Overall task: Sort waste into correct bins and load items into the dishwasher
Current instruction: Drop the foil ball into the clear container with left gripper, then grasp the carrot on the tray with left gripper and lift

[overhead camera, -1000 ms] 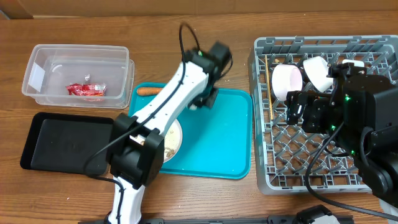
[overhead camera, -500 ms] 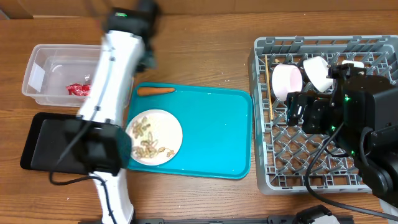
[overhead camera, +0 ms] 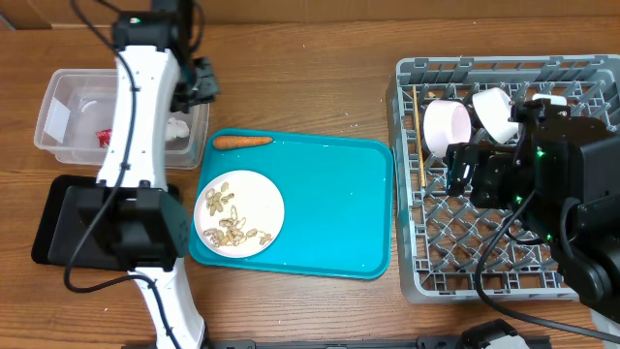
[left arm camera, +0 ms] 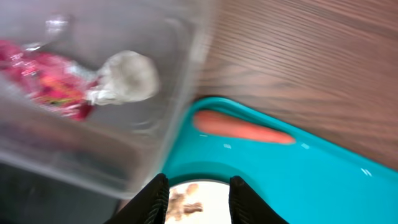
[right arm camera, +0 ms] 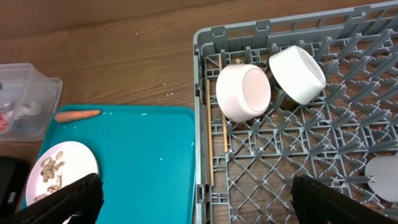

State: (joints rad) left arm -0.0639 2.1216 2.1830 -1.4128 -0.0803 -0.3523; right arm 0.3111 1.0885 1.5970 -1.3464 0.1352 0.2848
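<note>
My left gripper (overhead camera: 198,83) hangs over the right end of the clear tub (overhead camera: 58,97), open with nothing between its fingers (left arm camera: 155,198). A crumpled silver foil ball (left arm camera: 127,77) lies in the tub beside the red wrapper (left arm camera: 45,88). The orange carrot (overhead camera: 242,142) rests at the teal tray's back edge. A white plate (overhead camera: 266,199) carries peanut-like scraps (overhead camera: 231,218). My right gripper (right arm camera: 199,202) stands wide open over the left side of the grey dish rack (overhead camera: 504,271). Two white bowls (right arm camera: 244,92) (right arm camera: 297,73) and wooden chopsticks (right arm camera: 211,134) sit in the rack.
The teal tray (overhead camera: 334,218) lies in the middle, between the bins and the rack. The black tray (overhead camera: 73,218) sits in front of the tub, with the left arm's base partly over it. A pale round dish (right arm camera: 382,171) shows at the rack's right side.
My left arm swung from the teal tray leftward to the clear tub. Its jaws opened, and the foil ball now lies in the tub. The right arm stayed still.
</note>
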